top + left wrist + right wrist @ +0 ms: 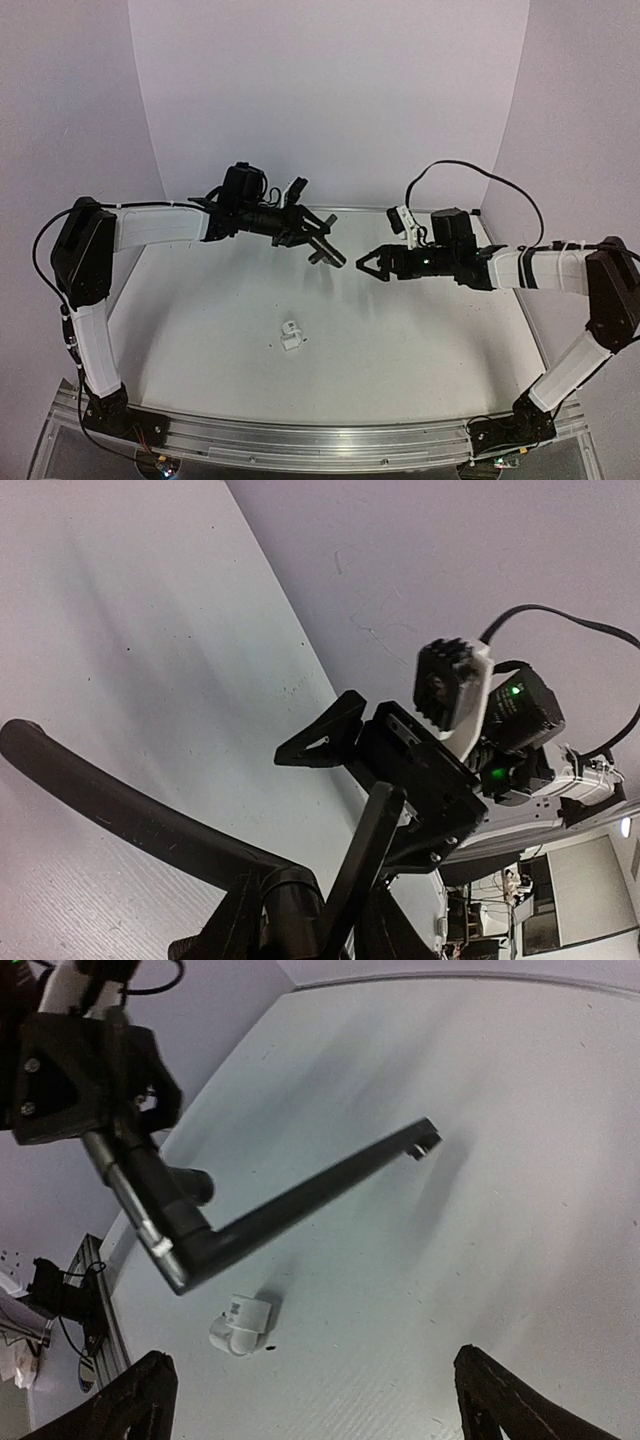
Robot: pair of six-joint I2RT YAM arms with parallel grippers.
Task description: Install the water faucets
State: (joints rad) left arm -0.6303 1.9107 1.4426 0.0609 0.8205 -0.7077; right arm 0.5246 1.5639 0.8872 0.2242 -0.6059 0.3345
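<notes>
My left gripper [303,234] is shut on the black bent spout [325,250] and holds it in the air over the far middle of the table. In the left wrist view the spout's long tube [130,815] runs left and its crossbar slants up between my jaws [300,920]. The tiny white fitting [291,336] lies on the table near the middle, apart from both grippers. My right gripper [368,263] is open and empty, hovering just right of the spout and pointing at it. The right wrist view shows the spout [300,1200], the fitting [240,1322] and my spread fingertips [140,1400].
The white table [420,340] has curved white walls behind and at the sides. A metal rail [300,440] runs along the near edge, between the arm bases. The right arm's cable [470,170] loops above its wrist.
</notes>
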